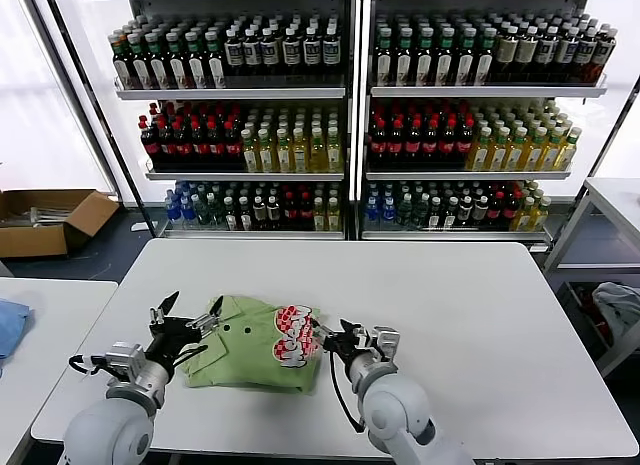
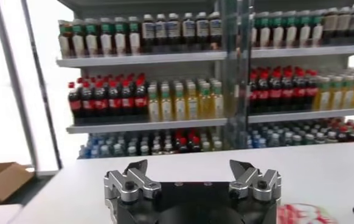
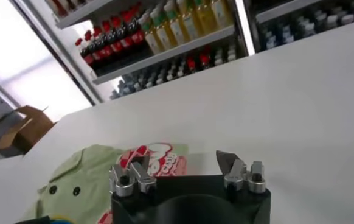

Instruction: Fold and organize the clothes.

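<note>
Your left gripper (image 1: 190, 315) and right gripper (image 1: 330, 337) both stand spread and empty, flanking the light green short-sleeved polo shirt (image 1: 245, 343) near the white table's (image 1: 480, 315) front edge. Nudge it and the fold could slip. It lies compactly folded, red-and-white graphic showing.

Head view looks down; wrist views face shelves (image 1: 345, 115) low across table (image 1: 450, 285).
</note>
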Motion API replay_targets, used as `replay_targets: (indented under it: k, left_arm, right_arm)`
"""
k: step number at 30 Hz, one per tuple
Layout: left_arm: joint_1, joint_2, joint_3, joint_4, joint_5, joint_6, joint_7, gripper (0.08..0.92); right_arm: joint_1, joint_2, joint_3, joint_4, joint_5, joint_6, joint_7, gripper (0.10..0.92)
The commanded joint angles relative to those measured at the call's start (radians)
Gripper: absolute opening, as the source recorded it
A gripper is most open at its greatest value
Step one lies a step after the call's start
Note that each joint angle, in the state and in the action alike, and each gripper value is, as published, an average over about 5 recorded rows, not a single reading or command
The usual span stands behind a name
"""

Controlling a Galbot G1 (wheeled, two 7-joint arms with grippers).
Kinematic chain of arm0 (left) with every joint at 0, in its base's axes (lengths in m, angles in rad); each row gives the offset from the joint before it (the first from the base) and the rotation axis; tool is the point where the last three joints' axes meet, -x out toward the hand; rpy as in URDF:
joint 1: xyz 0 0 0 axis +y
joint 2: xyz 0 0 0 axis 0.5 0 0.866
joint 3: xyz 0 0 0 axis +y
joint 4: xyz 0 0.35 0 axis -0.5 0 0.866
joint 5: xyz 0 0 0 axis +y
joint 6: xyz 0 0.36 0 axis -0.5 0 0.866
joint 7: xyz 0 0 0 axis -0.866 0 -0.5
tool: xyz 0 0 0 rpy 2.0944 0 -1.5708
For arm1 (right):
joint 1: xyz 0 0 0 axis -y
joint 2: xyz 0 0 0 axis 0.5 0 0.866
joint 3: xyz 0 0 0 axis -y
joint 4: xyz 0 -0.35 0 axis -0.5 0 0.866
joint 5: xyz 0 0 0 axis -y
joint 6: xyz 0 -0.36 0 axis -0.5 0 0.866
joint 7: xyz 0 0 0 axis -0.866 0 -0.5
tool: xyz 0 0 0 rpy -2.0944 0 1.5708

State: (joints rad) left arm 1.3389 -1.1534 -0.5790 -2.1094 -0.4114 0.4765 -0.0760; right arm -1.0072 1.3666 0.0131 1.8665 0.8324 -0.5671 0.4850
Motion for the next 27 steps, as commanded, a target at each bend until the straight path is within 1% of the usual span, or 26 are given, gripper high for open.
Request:
replay_targets:
  k: [1,3,9,14,23,25,27]
  left_arm:
    - [0.018,0.015,-0.060,0.001,-0.017,0.017,-0.017,0.823]
    - [0.018,0.010,-0.056,0.004,-0.018,0.019,-0.018,0.823]
    - [0.015,0.003,-0.045,0.013,-0.020,0.022,-0.022,0.823]
    - [0.015,-0.001,-0.046,0.005,-0.028,0.024,-0.022,0.823]
    - [0.029,-0.008,-0.046,-0.008,-0.028,0.022,-0.021,0.823]
    - [0.032,-0.010,-0.045,-0.010,-0.027,0.021,-0.020,0.823]
    - [0.034,-0.012,-0.044,-0.011,-0.026,0.020,-0.020,0.823]
  right_arm:
    - [0.081,0.032,-0.067,-0.128,0.056,-0.014,0.023,0.720]
    - [0.065,0.032,-0.063,-0.122,0.046,-0.014,0.020,0.694]
    - [0.027,0.032,-0.058,-0.088,0.008,-0.014,0.018,0.546]
    - [-0.002,0.028,-0.059,-0.055,0.007,-0.014,0.025,0.402]
    - [-0.025,0.061,-0.041,-0.064,0.006,-0.012,0.034,0.145]
    - [-0.027,0.059,-0.032,-0.058,0.007,-0.012,0.034,0.113]
    - [-0.029,0.043,-0.025,-0.042,0.008,-0.013,0.034,0.106]
